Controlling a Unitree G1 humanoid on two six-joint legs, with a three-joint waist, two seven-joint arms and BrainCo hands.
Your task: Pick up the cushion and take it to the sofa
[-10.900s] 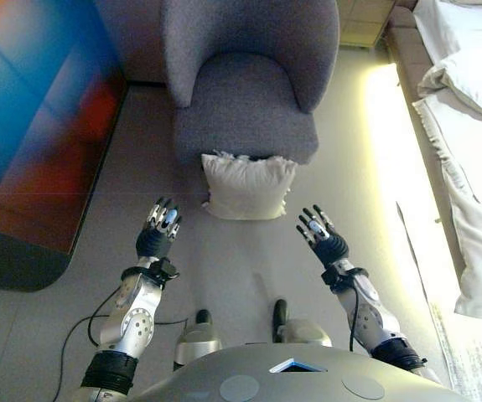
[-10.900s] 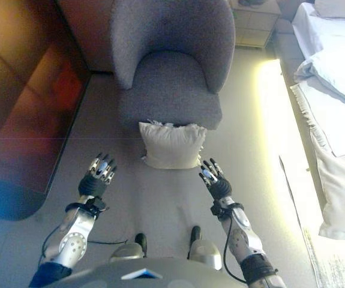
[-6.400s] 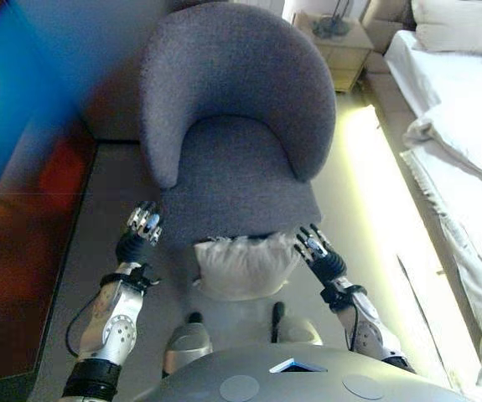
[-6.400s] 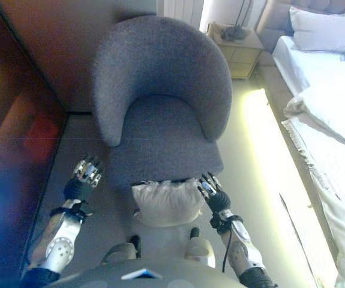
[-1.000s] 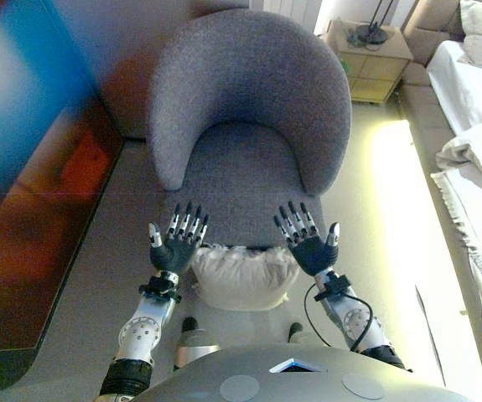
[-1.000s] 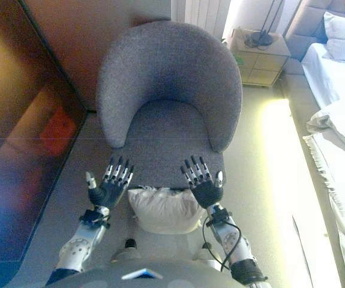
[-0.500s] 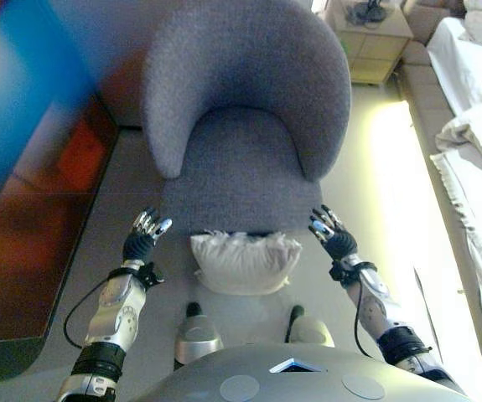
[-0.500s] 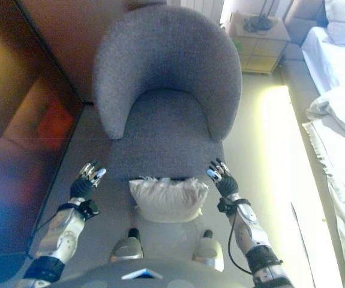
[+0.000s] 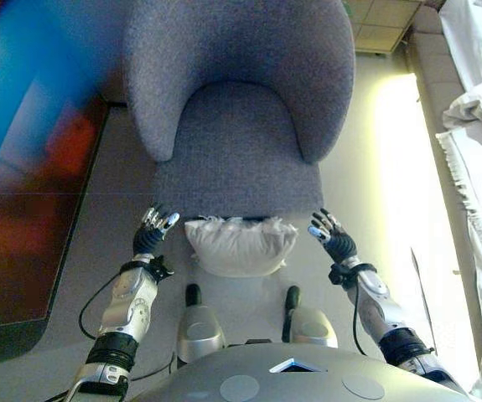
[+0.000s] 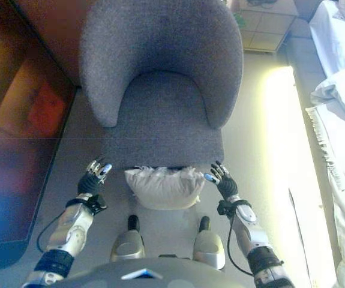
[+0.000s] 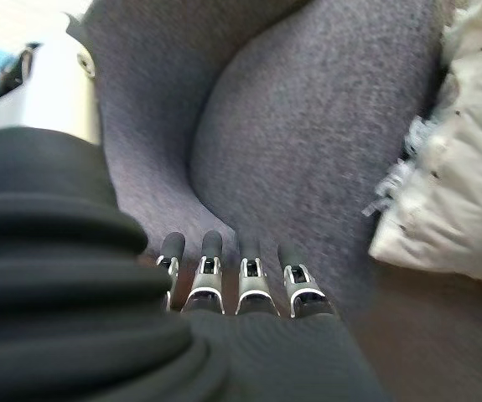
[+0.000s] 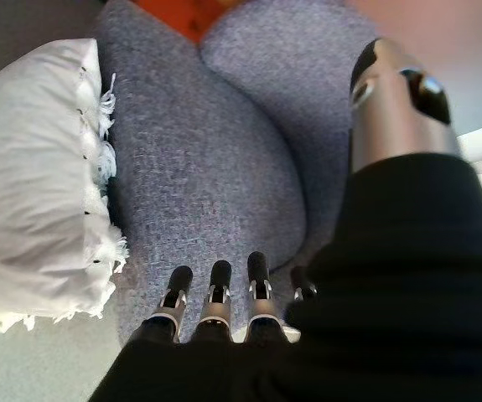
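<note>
Hands are hovering open, fingers straight: my left hand (image 9: 152,234) and right hand (image 9: 334,241) are flanking the white cushion (image 9: 239,245), which is leaning against the grey armchair (image 9: 236,159).

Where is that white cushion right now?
The white cushion lies on the floor against the front of the grey armchair, low in the middle of the head views, between the open left hand and right hand, neither touching it.

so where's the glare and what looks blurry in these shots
Left eye view: a bright strip of light washes out the floor right of the armchair, and a blurred blue-orange surface fills the left. Left wrist view: the white cushion is soft, the left hand close.
</note>
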